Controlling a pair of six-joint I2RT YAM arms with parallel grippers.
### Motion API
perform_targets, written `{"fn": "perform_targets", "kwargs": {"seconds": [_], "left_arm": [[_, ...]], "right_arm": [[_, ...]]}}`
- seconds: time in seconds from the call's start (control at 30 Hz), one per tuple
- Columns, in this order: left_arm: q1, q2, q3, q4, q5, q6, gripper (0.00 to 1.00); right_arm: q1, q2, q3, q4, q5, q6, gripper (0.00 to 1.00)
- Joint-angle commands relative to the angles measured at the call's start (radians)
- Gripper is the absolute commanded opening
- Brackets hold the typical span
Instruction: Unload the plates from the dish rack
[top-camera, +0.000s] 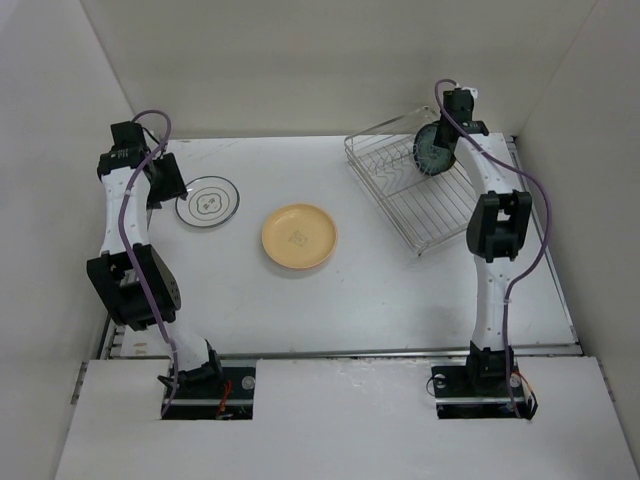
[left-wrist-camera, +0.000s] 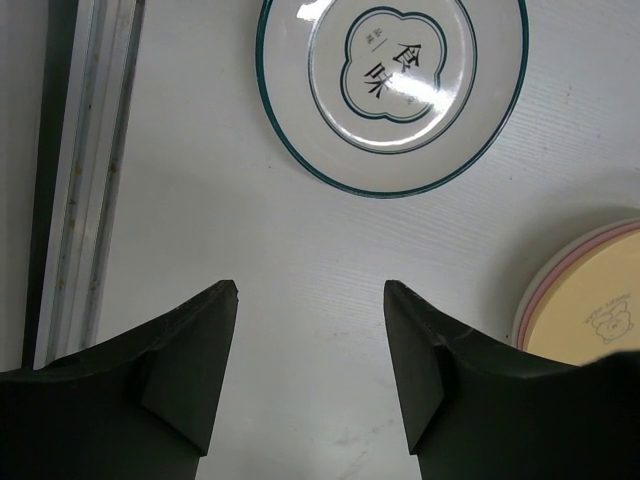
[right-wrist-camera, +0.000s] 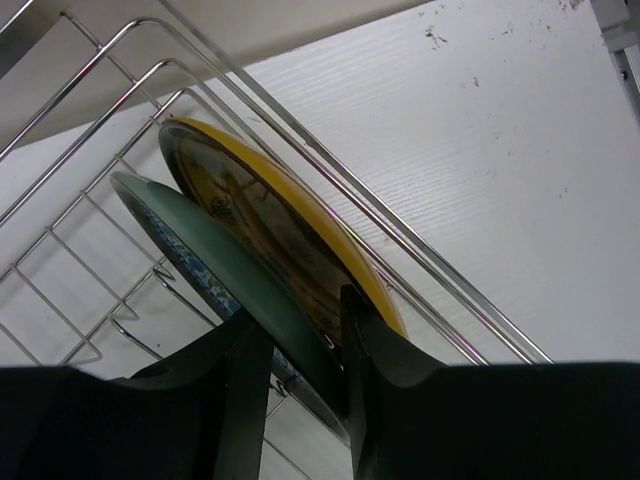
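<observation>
Closing on a teal plate (right-wrist-camera: 190, 230) at its edge, the right claw (right-wrist-camera: 300, 335) has one finger on each side of it, low in the middle of the right wrist view. Just behind it stands a yellow-rimmed plate (right-wrist-camera: 290, 215), also on edge. Both sit in the dish rack (top-camera: 400, 195) at the upper right of the top view. The left claw (left-wrist-camera: 310, 300) is spread wide and holds nothing, hanging above bare worktop (left-wrist-camera: 250, 220). A white plate with a teal rim (left-wrist-camera: 390, 90) lies flat at the top of the left wrist view. At that frame's right edge lies a yellow-tan plate (left-wrist-camera: 590, 310), with a pink edge showing around it.
</observation>
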Motion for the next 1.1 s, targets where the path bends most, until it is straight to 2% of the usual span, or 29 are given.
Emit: {"fn": "perform_targets", "kwargs": {"seconds": [0.0, 0.2, 0.33, 0.53, 0.63, 0.67, 0.73, 0.83, 0.97, 1.0, 1.07], "left_arm": [[0.001, -0.044, -0.011, 0.008, -0.009, 0.016, 0.57], [0.001, -0.076, -0.011, 0.008, 0.028, 0.016, 0.57], [0.001, -0.087, -0.011, 0.008, 0.096, 0.016, 0.66], [0.001, -0.125, -0.031, 0.008, 0.187, 0.027, 0.72], [0.001, -0.155, -0.042, 0.008, 0.271, 0.049, 0.81], [0.001, -0.170, -0.053, 0.008, 0.299, 0.050, 0.83], [0.001, -0.185, -0.064, 0.020, 0.387, 0.059, 0.94], [0.001, -0.207, -0.087, 0.020, 0.494, 0.082, 0.97], [-0.017, -0.231, -0.122, 0.020, 0.702, 0.108, 0.99], [-0.026, -0.242, -0.122, 0.029, 0.731, 0.122, 0.99], [-0.036, -0.251, -0.148, 0.038, 0.774, 0.122, 0.99]], "right_arm": [[0.000, -0.049, -0.012, 0.037, -0.031, 0.023, 0.00], [0.009, -0.180, -0.044, 0.048, -0.017, -0.024, 0.00], [0.029, -0.295, -0.044, 0.066, 0.009, -0.060, 0.00], [0.078, -0.404, -0.044, 0.066, 0.076, -0.093, 0.00], [0.125, -0.462, -0.035, 0.043, 0.055, -0.102, 0.00], [0.142, -0.476, -0.059, 0.043, 0.015, -0.102, 0.00], [0.176, -0.497, -0.085, 0.043, -0.028, -0.111, 0.00], [0.251, -0.510, -0.124, 0.031, -0.149, -0.088, 0.00], [0.336, -0.495, -0.176, 0.048, -0.483, -0.042, 0.00], [0.363, -0.485, -0.185, 0.063, -0.625, -0.028, 0.00], [0.395, -0.455, -0.219, 0.127, -0.747, 0.010, 0.00]]}}
